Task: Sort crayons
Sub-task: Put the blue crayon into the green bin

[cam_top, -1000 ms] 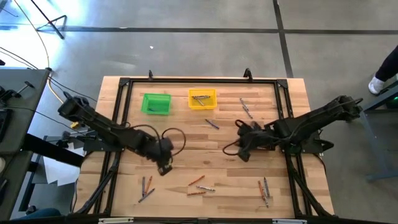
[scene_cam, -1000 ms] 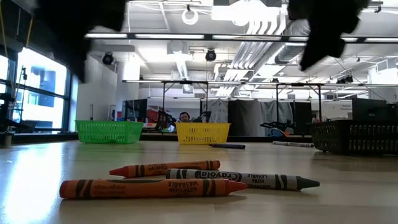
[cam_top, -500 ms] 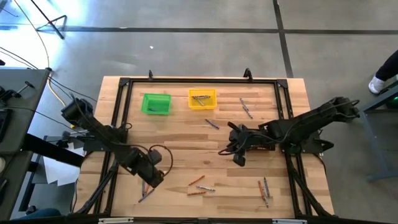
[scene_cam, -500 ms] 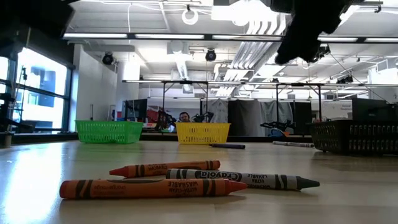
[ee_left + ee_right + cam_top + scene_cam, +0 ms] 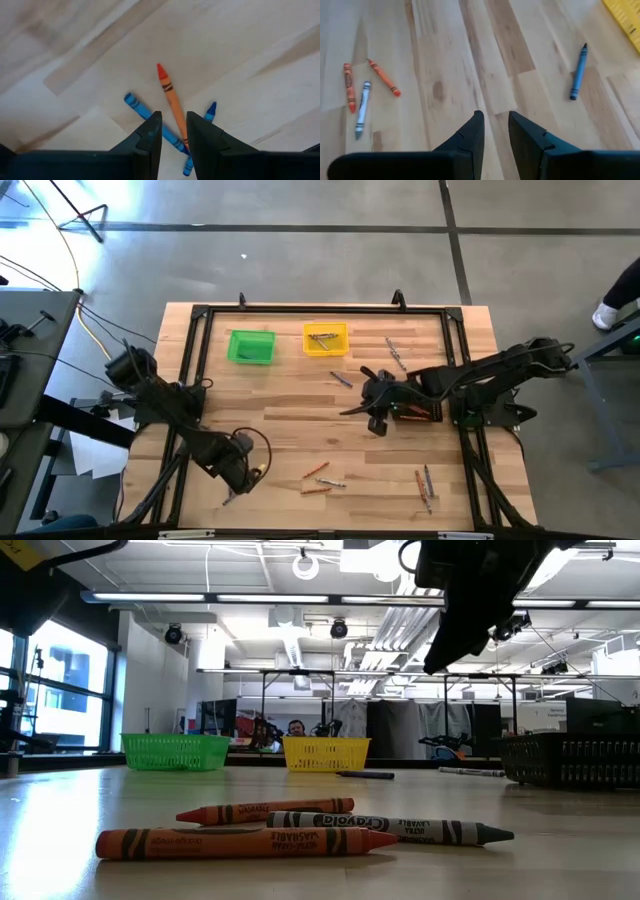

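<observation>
Swinging down to the near-left cluster, the left gripper point(image 5: 173, 131), narrowly parted and empty, now hovers over a thin orange-red wax crayon point(image 5: 171, 100); pickup looks imminent.

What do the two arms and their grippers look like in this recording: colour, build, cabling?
Both arms are dark, nearly black, built of jointed segments. The left gripper and right gripper each end in two flat, angular dark fingers with stepped inner edges. Black cables loop loosely beside each wrist in the high view, and a small green-and-red glint shows on the right arm. The left arm carries a yellow label with dark lettering.
</observation>
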You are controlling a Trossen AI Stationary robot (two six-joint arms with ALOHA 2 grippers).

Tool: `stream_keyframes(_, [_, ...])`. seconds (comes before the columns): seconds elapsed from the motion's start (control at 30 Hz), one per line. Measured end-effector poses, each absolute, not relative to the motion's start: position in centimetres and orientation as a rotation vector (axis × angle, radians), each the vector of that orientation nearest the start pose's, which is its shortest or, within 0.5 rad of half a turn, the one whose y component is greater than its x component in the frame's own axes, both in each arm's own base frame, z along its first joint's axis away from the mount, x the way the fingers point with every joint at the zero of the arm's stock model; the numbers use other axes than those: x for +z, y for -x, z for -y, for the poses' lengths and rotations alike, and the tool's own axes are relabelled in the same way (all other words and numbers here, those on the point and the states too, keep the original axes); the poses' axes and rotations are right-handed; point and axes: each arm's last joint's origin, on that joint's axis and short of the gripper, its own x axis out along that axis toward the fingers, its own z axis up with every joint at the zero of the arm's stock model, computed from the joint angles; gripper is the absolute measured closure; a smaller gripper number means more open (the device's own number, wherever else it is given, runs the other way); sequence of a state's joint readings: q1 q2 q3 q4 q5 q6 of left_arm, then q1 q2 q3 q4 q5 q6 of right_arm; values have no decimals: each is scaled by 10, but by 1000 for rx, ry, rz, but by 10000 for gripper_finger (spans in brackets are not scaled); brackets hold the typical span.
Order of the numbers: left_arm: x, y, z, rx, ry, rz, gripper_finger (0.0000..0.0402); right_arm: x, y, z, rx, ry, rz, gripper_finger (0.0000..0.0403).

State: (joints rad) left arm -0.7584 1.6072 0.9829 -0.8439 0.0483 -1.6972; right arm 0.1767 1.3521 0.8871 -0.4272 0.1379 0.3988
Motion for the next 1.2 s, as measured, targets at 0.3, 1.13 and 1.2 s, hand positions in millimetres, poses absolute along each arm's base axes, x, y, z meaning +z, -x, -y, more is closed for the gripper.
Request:
stream_keyframes(0.3, [161,-194,200,714,840,-1508,323,230,-267,-39,-115,-215,-871,320])
stream_keyframes(1.13, [134,-197,205,841,814,-1569,323,231,-268,-39,-76,-176,-862,320])
stream_keyframes(1.2, [133,-196,205,842,813,-1571,325,231,-268,-39,-76,-176,-862,320])
